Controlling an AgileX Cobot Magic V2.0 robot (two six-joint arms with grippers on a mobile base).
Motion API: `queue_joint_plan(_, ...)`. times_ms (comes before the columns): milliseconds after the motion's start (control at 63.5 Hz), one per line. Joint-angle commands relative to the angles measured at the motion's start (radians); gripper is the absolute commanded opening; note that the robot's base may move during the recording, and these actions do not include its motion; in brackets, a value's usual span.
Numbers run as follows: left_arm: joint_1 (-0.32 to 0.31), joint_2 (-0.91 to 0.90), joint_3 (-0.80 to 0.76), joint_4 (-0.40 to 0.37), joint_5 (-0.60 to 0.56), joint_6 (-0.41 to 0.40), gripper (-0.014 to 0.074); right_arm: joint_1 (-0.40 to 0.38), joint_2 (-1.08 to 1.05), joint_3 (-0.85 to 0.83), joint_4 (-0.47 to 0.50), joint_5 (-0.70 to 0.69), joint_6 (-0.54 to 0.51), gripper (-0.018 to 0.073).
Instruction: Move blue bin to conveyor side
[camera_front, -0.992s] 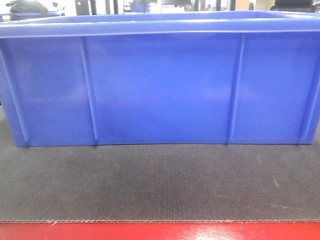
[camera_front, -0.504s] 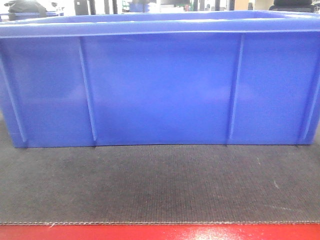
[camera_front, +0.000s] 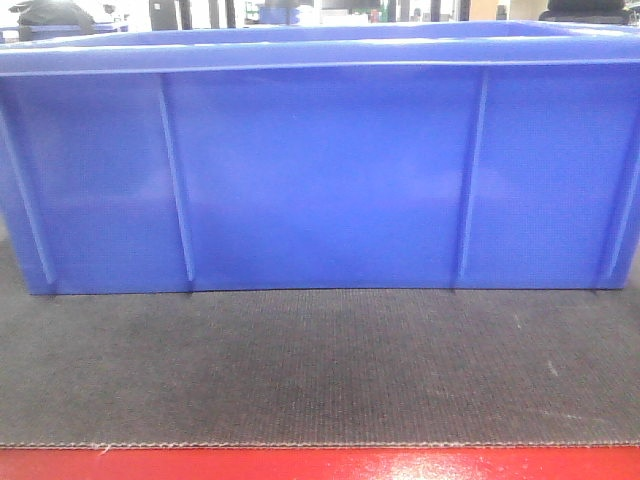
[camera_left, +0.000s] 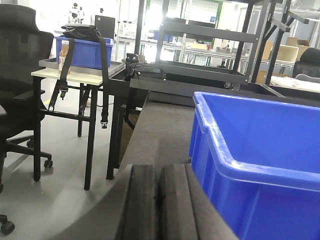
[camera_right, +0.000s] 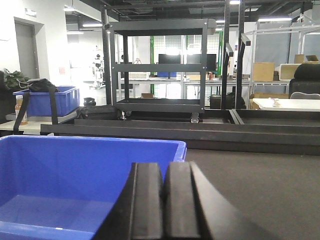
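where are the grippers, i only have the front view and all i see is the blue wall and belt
Observer: The left gripper sits just outside the blue bin's left end, fingers pressed together, holding nothing.
Operator: and the right one
Observer: The right gripper is at the bin's other end, also shut and empty, with the bin's rim corner just beyond it.
Operator: anything inside the bin
Observer: The part of the bin floor the right wrist view shows is bare; the rest is out of view.
Operator: is the belt clear past the left end
Observer: Yes, the conveyor runs on bare there up to a dark frame.
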Motion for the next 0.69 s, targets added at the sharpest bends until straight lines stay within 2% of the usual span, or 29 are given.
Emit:
queue_joint_plan(0, -0.008, -0.005, -0.001, 0.004, -0.015, -0.001, -0.002, 0.002, -0.005, 0.0, 0.004, -0.015, -0.009, -0.0081)
queue_joint_plan(394, -0.008, -0.005, -0.001, 0.004, -0.015, -0.001, -0.002, -0.005, -0.048, 0.022, 0.004, -0.011, -0.009, -0.0081)
queue_joint_plan(677, -0.008, -0.005, -0.001, 0.004, -0.015, -0.001, -0.002, -0.109, -0.241, 0.267, 0.004, -0.013, -0.009, -0.0081)
